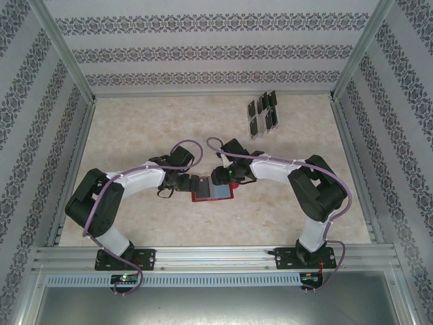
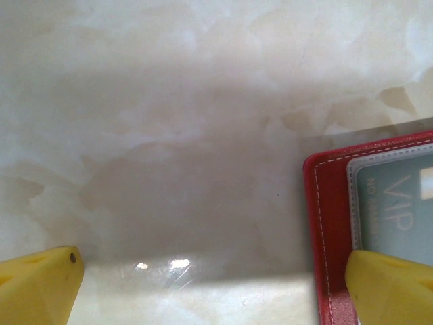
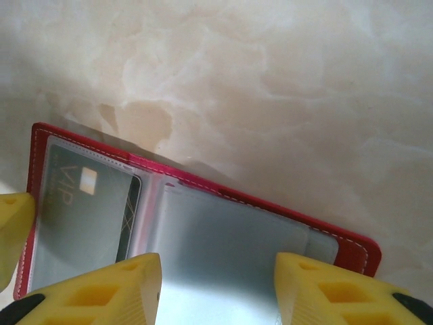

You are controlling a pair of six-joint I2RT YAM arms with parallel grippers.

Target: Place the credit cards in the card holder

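directly beneath right hand [image 3: 218, 288], card holder [image 3: 223, 227].

Pale wallpaper [image 1: 203, 40] covers three sides, crossed by dark bands of floral pattern that run level at the back and slant along the flanks. Silver metal posts [image 1: 64, 51] rise at the back corners, and a matching rail [image 1: 73, 169] edges the table's side. The tabletop [image 1: 135, 128] is cream and beige, veined like marble, softly glossy under even light. Along the near edge lie a silver beam [image 1: 216, 256], a slotted white strip [image 1: 216, 279] and a dull grey panel [image 1: 216, 305].
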